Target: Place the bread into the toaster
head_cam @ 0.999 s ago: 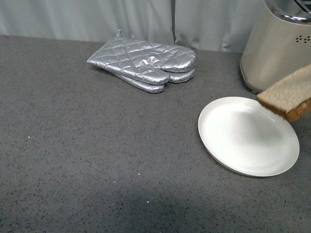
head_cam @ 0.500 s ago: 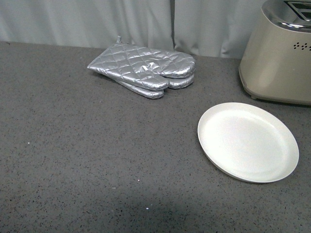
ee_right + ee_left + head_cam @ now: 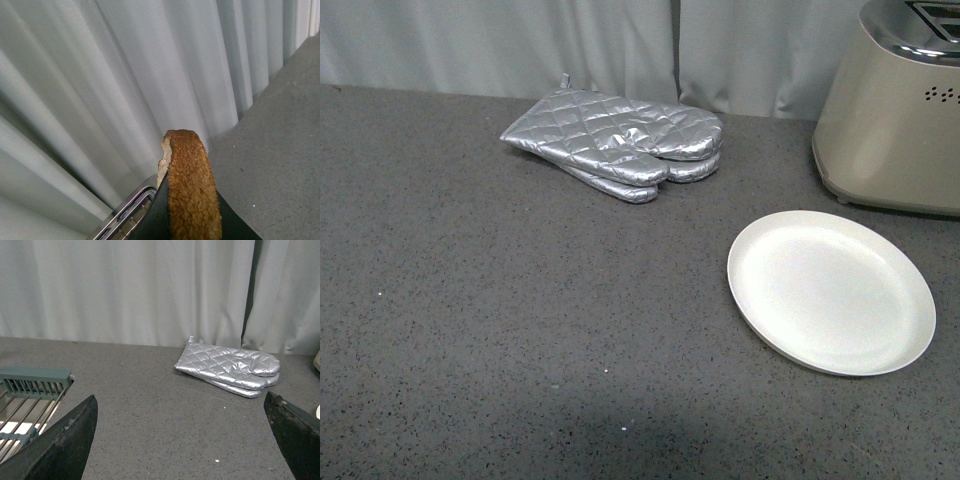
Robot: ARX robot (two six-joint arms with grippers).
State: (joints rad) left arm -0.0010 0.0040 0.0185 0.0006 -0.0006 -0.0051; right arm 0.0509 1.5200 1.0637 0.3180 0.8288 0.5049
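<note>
- The desk (image 3: 520,330) carries everything; the front view shows neither arm over it.
- The toaster (image 3: 890,130) stands at the back right, with its slots facing up to take a slice from above.
- The plate (image 3: 830,290) lies just in front of the toaster with nothing on it.
- The mitts (image 3: 620,140) lie stacked at the back, well apart from the toaster.
- The bread (image 3: 190,170) is in the air, clamped edge-on in the right tool (image 3: 192,222). It is held upright, probably so it can drop into the chrome slot seen near it.
- The left tool (image 3: 180,396) is spread wide and holds nothing, idle on the far side from the toaster.
</note>
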